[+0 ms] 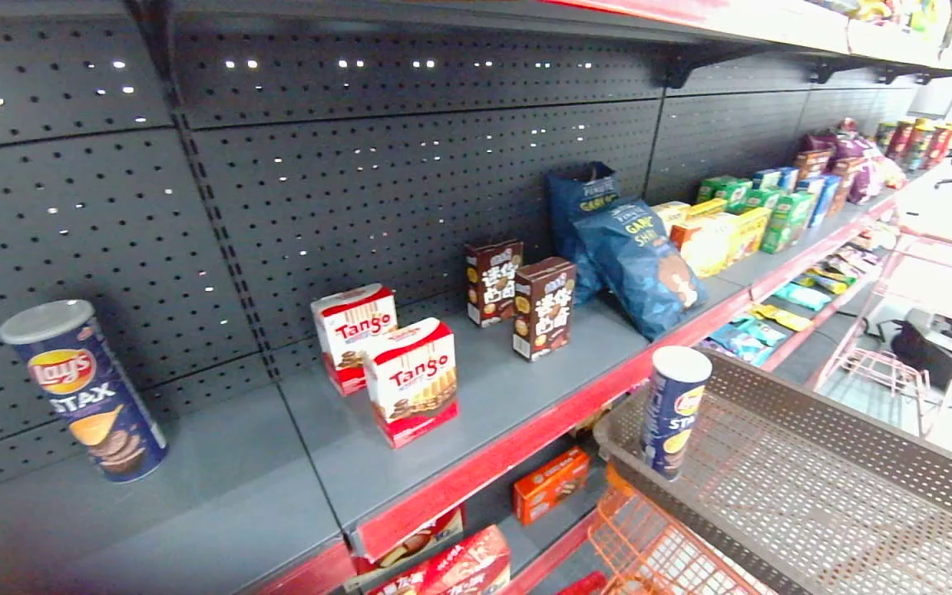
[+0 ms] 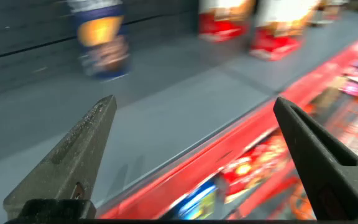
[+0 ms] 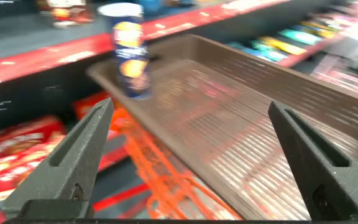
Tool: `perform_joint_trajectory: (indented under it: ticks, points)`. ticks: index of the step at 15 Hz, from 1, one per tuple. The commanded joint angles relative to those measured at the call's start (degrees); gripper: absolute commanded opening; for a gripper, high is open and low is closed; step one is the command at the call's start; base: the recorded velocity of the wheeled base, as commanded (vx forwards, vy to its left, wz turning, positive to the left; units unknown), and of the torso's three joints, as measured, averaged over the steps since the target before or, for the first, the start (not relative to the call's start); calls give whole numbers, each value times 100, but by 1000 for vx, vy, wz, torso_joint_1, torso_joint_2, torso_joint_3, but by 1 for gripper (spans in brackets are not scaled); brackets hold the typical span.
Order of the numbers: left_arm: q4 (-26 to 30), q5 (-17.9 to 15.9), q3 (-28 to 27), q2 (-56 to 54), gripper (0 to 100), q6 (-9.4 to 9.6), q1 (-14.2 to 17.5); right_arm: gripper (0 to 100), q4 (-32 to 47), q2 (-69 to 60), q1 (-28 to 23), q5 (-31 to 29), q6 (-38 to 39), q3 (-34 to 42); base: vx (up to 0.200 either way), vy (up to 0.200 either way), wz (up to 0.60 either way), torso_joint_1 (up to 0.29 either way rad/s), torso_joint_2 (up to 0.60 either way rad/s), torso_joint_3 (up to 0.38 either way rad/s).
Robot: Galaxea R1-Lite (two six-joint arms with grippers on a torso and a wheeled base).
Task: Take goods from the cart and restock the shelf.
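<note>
The right gripper (image 3: 190, 104) has its fingers spread wide with nothing between them. The left gripper (image 2: 192, 102) is just as wide and just as empty, hanging over the front edge of the grey shelf (image 1: 220, 512). The thing to fetch, by my reckoning, is the blue can (image 1: 674, 411) of crisps, standing upright in the corner of the cart (image 1: 823, 504), lower right of centre in the head view. That corner is what worries me. The tray's raised walls stand close on two sides of the can, so a finger coming in there might catch the rim, or touch the can before the other finger does. A tall, narrow can like this would probably tip or roll off across the perforated floor. Its wall looks smooth and round, so a grip taken too near the lid could let it swing or slip on the way over. Setting it down has its own risk. A second can (image 1: 83, 388) stands at the left of the frame, with red-and-white boxes (image 1: 410, 380) near the middle. A careless sweep between them could knock either over.
</note>
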Motion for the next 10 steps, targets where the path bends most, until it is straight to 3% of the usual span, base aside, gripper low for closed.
perform_joint_trajectory:
  ticks: [1,8,9,10]
  points:
    - [-1,2,0,-2,100,1,1,100,-4,0,0,0,-1,0,0,0,0,0,0,0]
    - [-1,2,0,-2,100,10,1,100,5,264,158,343,-45,-9,0,0,0,0,0,0]
    - [-1,11,0,-2,100,1,1,100,-13,571,255,581,-36,-431,0,0,0,0,0,0]
    - [-1,20,0,-2,100,-8,1,100,189,1872,316,923,17,-1916,0,0,0,0,0,0]
